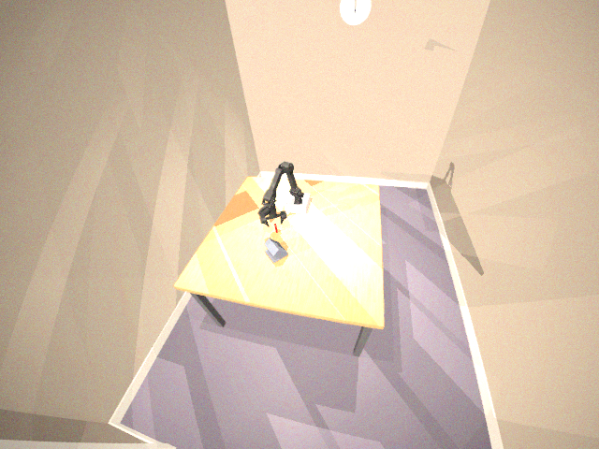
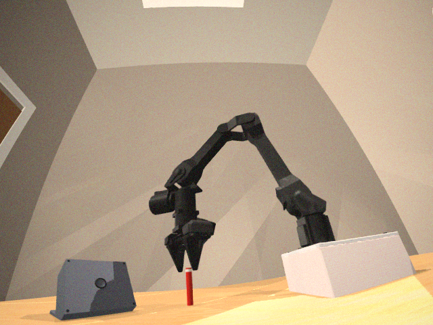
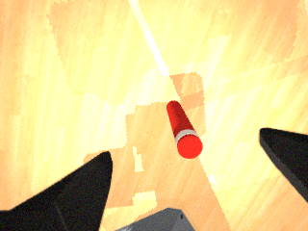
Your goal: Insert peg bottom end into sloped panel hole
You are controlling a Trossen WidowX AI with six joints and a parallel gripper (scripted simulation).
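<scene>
A: Peg (image 2: 189, 286) where?

B: Upright on the bench (image 2: 314, 311), red, round, with a pale band just under the top. Between the grey sloped panel (image 2: 92, 288) and the white base block (image 2: 346, 264) in the exterior view, apart from both

A: And the end effector (image 2: 185, 269)?

B: Spread wide, holding nothing. Pointing down right above the peg, tips level with the peg's top or just over it in the exterior view. Contact hard to judge from that side. From the wrist view, peg (image 3: 184, 130) seen nearly end-on between the two dark fingers, with bare bench on either side of it, so touching neither

A: Centred?

B: Roughly. Slightly nearer the right-hand finger in the wrist view

A: Panel?

B: Resting on the bench, one round hole (image 2: 100, 282) in the sloped face, nothing in it. Corner of the grey panel (image 3: 159, 222) just visible at the lower edge of the wrist view

A: From the top camera?

B: Small. Arm bent over near the far side of the bench (image 1: 314, 290), end effector (image 1: 271, 220) above the red peg (image 1: 275, 226), grey panel (image 1: 275, 250) just beyond it toward the camera. Fine detail too small to tell there
</scene>
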